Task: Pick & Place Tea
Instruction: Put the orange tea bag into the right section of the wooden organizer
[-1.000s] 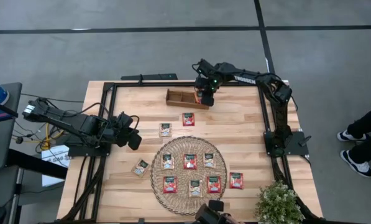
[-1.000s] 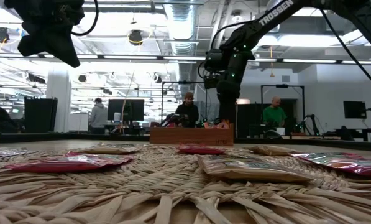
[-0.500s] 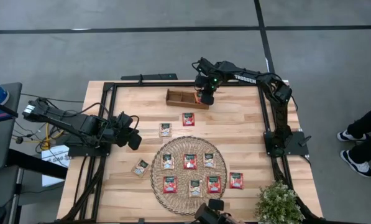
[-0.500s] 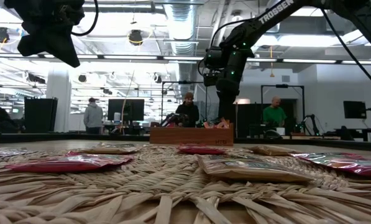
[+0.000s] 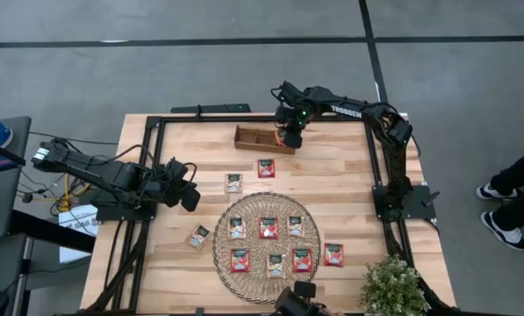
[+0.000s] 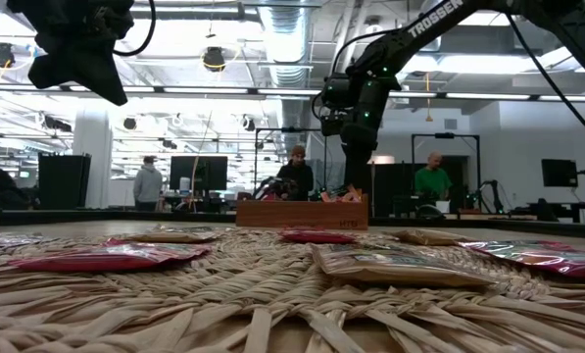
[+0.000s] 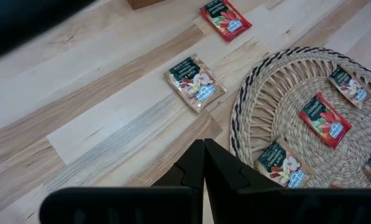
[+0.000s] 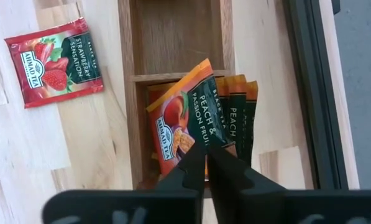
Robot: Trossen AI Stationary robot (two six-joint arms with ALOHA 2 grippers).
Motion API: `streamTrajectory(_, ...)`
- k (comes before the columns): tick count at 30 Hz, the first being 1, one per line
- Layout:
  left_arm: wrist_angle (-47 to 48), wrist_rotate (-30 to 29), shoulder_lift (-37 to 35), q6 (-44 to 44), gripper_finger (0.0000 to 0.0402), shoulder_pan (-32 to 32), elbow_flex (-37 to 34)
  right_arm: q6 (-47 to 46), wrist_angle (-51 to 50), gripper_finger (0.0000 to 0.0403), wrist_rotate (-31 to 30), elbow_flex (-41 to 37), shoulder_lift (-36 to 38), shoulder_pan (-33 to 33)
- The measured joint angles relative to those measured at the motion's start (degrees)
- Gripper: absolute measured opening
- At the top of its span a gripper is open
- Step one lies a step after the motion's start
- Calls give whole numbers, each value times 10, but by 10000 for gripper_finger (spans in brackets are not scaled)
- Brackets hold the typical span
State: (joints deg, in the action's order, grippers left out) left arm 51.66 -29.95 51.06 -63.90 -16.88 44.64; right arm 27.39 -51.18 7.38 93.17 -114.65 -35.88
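A long brown wooden tray (image 5: 254,137) lies at the table's far edge. Several orange tea sachets stand on edge in its end compartment. My right gripper (image 8: 205,149) points down over them, shut on the front orange sachet (image 8: 185,118), which leans tilted. More tea sachets lie flat on the round woven mat (image 5: 266,197) and on the wood around it; a red one (image 8: 54,62) lies beside the tray. My left gripper (image 7: 204,144) hangs shut and empty above the table's left side, left of the mat. My right gripper has the front orange sachet by the edge at its dark green band (image 8: 217,127), pinched between the two fingers. The fingers come from above, pointing steeply down. The sachet leans tilted, its lower part still inside the tray compartment; the fingertips hide the exact place of contact.
A black metal frame (image 5: 369,158) borders the table's sides and far edge, close behind the tray. A potted plant (image 5: 391,285) stands at the near right corner. Two sachets lie on the wood between the tray and the mat. People stand in the room behind.
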Motion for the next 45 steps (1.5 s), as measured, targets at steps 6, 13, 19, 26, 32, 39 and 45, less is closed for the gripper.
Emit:
streamTrajectory(6,0,0,0,0,0,0,0,-4,2,2,-27,0,0,2)
streamTrajectory(13,0,0,0,0,0,0,0,-4,-1,1,-29,0,0,2)
streamTrajectory(19,0,0,0,0,0,0,0,-4,-1,7,-28,0,0,2)
streamTrajectory(26,0,0,0,0,0,0,0,-4,-1,61,-24,0,0,1)
streamTrajectory(32,0,0,0,0,0,0,0,-4,0,123,-24,0,0,1)
streamTrajectory(39,0,0,0,0,0,0,0,-5,6,150,-24,0,0,0)
streamTrajectory(45,0,-1,0,0,0,0,0,-5,-2,143,-13,0,0,0)
